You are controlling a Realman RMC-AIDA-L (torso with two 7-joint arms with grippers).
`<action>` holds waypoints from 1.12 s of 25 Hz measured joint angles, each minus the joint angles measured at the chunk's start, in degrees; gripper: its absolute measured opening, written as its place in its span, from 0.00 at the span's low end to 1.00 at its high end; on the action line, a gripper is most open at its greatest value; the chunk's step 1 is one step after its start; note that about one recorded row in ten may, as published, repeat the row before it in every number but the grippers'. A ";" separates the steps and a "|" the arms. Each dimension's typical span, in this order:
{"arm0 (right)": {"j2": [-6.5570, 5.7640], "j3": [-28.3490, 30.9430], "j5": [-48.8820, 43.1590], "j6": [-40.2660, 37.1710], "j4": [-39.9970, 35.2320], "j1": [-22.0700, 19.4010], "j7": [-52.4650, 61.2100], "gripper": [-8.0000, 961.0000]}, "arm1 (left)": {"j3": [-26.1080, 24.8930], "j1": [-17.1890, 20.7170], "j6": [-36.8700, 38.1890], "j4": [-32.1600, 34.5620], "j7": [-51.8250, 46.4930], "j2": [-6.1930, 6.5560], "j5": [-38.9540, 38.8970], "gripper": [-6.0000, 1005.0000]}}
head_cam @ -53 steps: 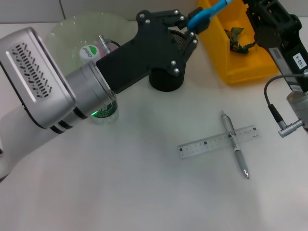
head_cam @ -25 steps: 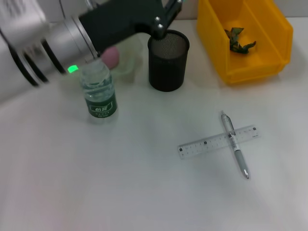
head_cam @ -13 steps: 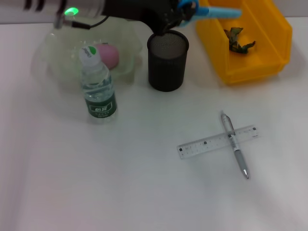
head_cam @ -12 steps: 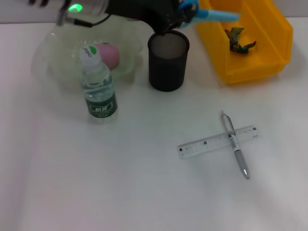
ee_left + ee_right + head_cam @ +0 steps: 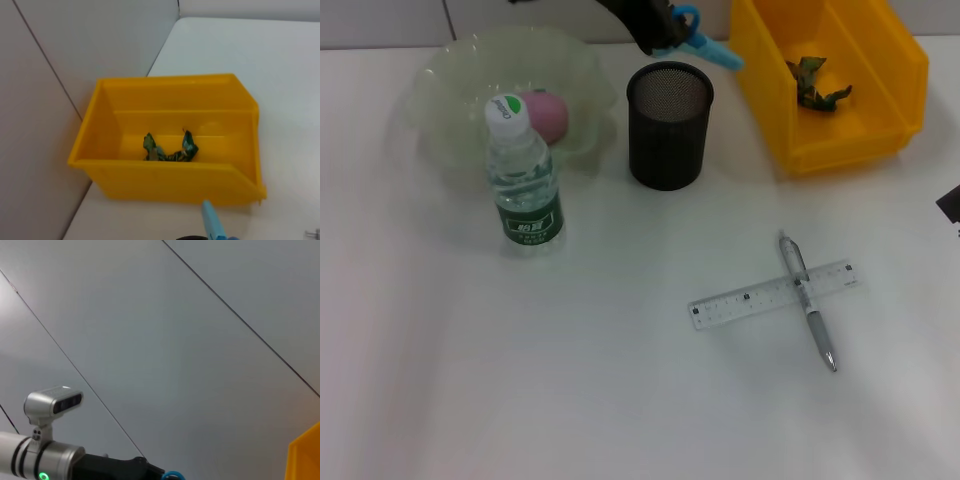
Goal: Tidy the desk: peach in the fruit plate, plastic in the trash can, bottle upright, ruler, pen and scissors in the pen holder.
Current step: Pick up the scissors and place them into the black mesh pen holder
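Note:
My left gripper (image 5: 658,30) hangs at the top edge of the head view, shut on the blue scissors (image 5: 705,46). They slant down just behind the black mesh pen holder (image 5: 668,125), and their blue tip (image 5: 212,224) shows in the left wrist view. A pink peach (image 5: 546,115) lies in the clear fruit plate (image 5: 430,90). The bottle (image 5: 523,180) stands upright in front of the plate. Crumpled green plastic (image 5: 816,84) lies in the yellow trash can (image 5: 840,150). On the table the pen (image 5: 808,305) lies across the clear ruler (image 5: 772,296). My right gripper is out of view.
A dark corner of my right arm (image 5: 950,205) pokes in at the right edge of the head view. The right wrist view faces a grey wall, with my left arm (image 5: 75,462) low in it. White tabletop lies in front of the ruler and bottle.
My left arm has moved back out of the head view, uncovering the bottle and plate. The scissors have swung from pointing right over the bin to slanting down by the holder.

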 joint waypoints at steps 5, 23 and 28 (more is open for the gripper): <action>0.01 0.00 -0.08 0.26 -0.03 0.09 -0.21 0.73 | -3.06 -1.46 4.34 2.11 0.32 0.26 4.89 0.10; -0.01 -0.04 -1.68 0.36 -0.02 0.72 -0.88 0.72 | -3.56 -7.27 1.88 -8.76 -0.79 -0.04 15.22 0.13; 0.03 -0.07 -1.68 0.35 0.00 0.57 -0.97 0.72 | -3.15 -7.06 -0.05 -8.81 -2.51 -0.09 14.94 0.19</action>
